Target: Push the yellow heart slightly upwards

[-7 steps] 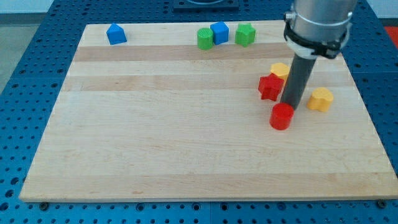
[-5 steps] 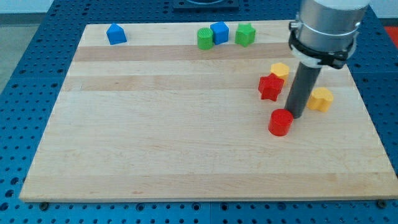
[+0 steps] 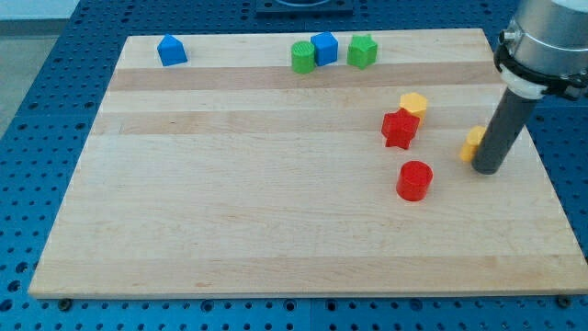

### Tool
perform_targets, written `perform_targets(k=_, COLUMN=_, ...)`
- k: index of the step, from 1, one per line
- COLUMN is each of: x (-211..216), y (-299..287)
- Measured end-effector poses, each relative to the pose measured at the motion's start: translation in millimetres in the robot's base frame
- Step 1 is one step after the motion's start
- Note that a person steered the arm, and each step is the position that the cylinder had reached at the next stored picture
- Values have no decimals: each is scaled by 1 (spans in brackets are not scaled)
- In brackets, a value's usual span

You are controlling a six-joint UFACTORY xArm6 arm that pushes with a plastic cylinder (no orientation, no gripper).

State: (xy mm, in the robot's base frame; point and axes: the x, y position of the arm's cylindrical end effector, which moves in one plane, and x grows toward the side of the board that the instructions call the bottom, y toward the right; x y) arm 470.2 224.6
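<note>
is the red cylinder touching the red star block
No, the red cylinder sits apart toward the view's bottom, with a strip of bare board between it and the red star.

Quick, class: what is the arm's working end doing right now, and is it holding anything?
No gripper here: my tip holds nothing and stands at the view's right side of the yellow heart, partly hiding it; whether they touch cannot be told.

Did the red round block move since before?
Yes. The red round block slid a little toward the view's bottom and left, so it now sits further below the red star block. My tip now stands off to its right.
</note>
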Motion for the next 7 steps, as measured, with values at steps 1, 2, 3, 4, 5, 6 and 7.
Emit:
perform_targets(k=1, x=-9, y=1)
perform_targets(k=2, x=-21, y=1)
perform_targets(k=3, x=-21, y=1)
perform_targets(k=4, x=-25, y=1)
perform_targets(k=5, x=-27, y=1)
perform_targets(k=6, x=-30, y=1)
perform_targets(k=7, x=-42, y=1)
